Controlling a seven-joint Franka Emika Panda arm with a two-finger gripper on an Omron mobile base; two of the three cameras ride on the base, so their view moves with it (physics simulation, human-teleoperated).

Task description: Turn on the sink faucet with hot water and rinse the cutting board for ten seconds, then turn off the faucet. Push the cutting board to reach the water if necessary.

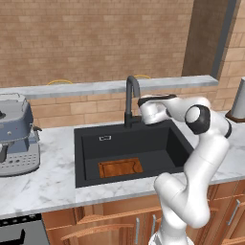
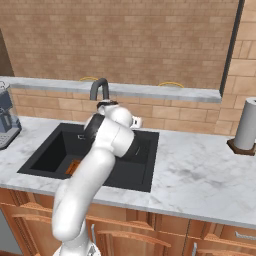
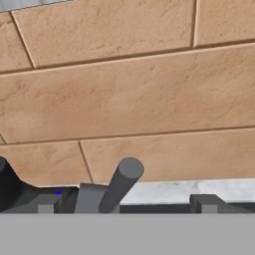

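The dark gooseneck sink faucet [image 1: 130, 98] stands behind the black sink [image 1: 91, 143] set in white marble. No water falls from its spout. The reddish-brown cutting board [image 1: 120, 168] lies flat on the basin floor near the front wall, and a sliver of it [image 2: 74, 166] shows past my arm. My gripper [image 1: 140, 102] is at the faucet's right side, level with its lever. In the hand view the gripper [image 3: 127, 204] is open. The grey lever handle [image 3: 122, 183] rises between the fingertips [image 3: 47, 203], nearer the left one.
A grey coffee machine [image 1: 16, 136] stands on the counter left of the sink. A paper towel roll [image 2: 247, 129] stands at the right. A grey ledge [image 1: 95, 88] and a brick wall run close behind the faucet.
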